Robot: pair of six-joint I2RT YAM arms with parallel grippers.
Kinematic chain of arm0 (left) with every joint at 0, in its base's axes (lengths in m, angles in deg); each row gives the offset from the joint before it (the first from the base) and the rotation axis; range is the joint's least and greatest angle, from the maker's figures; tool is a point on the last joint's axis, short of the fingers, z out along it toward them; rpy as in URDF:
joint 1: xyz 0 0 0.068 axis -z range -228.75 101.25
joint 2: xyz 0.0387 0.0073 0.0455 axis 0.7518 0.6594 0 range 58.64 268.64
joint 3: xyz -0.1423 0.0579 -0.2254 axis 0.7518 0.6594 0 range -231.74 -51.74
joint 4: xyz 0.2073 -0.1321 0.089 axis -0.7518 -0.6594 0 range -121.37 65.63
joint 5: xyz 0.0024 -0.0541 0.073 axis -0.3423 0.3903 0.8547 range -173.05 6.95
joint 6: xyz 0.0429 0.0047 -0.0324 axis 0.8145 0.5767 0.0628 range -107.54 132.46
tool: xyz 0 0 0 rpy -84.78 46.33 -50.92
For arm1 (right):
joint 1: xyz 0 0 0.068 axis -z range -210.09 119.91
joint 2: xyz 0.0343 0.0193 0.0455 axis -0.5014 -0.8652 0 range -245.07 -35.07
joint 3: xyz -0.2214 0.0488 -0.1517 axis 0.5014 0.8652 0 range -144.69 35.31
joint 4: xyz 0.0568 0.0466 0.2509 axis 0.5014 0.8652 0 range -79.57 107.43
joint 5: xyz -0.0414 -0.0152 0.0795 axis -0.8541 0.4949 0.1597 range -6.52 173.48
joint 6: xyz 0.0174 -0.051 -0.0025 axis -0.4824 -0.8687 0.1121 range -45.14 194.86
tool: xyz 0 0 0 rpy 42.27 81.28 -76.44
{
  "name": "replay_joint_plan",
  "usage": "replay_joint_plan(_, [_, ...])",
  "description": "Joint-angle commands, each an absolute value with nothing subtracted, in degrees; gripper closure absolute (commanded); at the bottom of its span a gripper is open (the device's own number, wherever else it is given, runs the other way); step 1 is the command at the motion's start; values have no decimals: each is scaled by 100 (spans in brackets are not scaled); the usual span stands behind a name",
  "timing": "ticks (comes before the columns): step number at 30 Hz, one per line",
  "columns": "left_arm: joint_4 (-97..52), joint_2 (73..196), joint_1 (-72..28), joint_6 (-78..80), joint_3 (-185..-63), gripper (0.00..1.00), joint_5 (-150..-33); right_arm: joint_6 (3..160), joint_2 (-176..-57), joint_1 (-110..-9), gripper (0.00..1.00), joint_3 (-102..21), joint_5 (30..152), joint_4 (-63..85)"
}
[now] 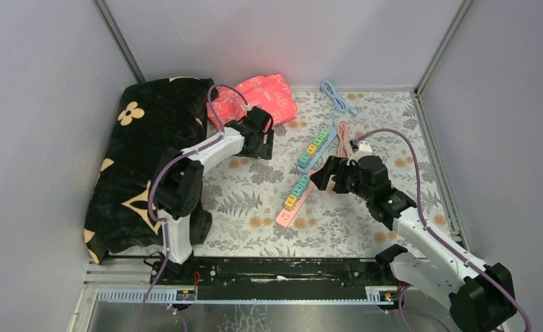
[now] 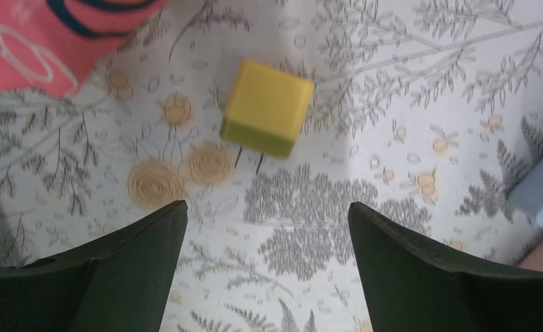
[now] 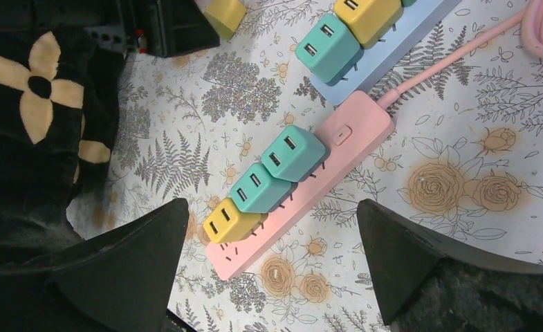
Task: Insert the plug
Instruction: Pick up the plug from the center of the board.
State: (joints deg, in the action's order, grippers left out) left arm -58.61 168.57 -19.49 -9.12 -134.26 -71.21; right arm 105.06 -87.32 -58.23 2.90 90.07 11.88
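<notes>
- Left gripper (image 2: 267, 207) hung with jaws spread wide and empty, just short of the yellow plug (image 2: 267, 107)
- The plug lay loose on the table (image 2: 407, 207) straight ahead, prongs pointing back at the gripper; the left arm was nearer
- Right gripper (image 3: 272, 207), likewise spread and empty, hovered over the pink power strip (image 3: 351, 131)
- Past the plug, red cloth (image 2: 33, 41) bore white lettering too cropped to read
</notes>
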Motion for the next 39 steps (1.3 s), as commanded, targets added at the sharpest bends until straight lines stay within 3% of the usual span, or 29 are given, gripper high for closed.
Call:
replay_joint_plan(1, [-5509, 17250, -2088, -588, -14007, 8, -7243, 10348, -8657, -5859, 1, -58, 8902, 1236])
replay_joint_plan(6, [-5560, 17695, -2270, -518, -14272, 15, -7457, 10307, -8599, -5864, 0, -160, 8905, 1486])
replay_joint_plan(10, [-5751, 17962, -2446, -486, -14516, 25, -7596, 10370, -8511, -5862, 0, -79, 8875, 1556])
replay_joint_plan(28, [-6135, 18758, -2582, -464, -15118, 44, -7862, 10669, -8722, -5857, 3, 199, 9060, 1110])
replay_joint_plan(39, [-5501, 17664, -2584, -1240, -14170, 68, -8192, 10619, -9019, -5864, 4, 308, 9150, 550])
